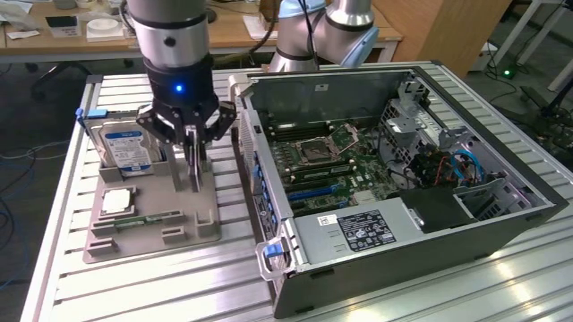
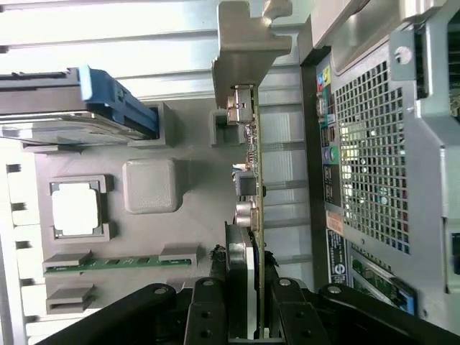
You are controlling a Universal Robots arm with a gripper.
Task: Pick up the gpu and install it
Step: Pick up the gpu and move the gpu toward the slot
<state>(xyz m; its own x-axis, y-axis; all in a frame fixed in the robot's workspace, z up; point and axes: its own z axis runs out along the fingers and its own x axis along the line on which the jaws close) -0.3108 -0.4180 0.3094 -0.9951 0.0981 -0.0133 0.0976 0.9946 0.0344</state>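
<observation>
The gpu [image 1: 194,173] stands edge-on, a thin upright blade at the exterior view's right side of the grey fixture tray [image 1: 170,231]. My gripper [image 1: 194,142] comes straight down over its upper edge. In the wrist view the gpu [image 2: 253,165] runs between my black fingers [image 2: 208,309], green board and black cooler side by side, its silver bracket [image 2: 244,50] at the far end. The gripper [image 2: 248,305] looks shut on the card. Whether the card's lower edge still rests in the tray slot I cannot tell.
On the same tray sit a silver hard drive [image 1: 125,147] with a blue-white label, a square processor [image 1: 117,200] and a short green memory stick [image 1: 147,219]. The open computer case [image 1: 501,228] with its motherboard [image 1: 323,161] lies close by on the exterior view's right. A second arm's base [image 1: 313,33] stands behind.
</observation>
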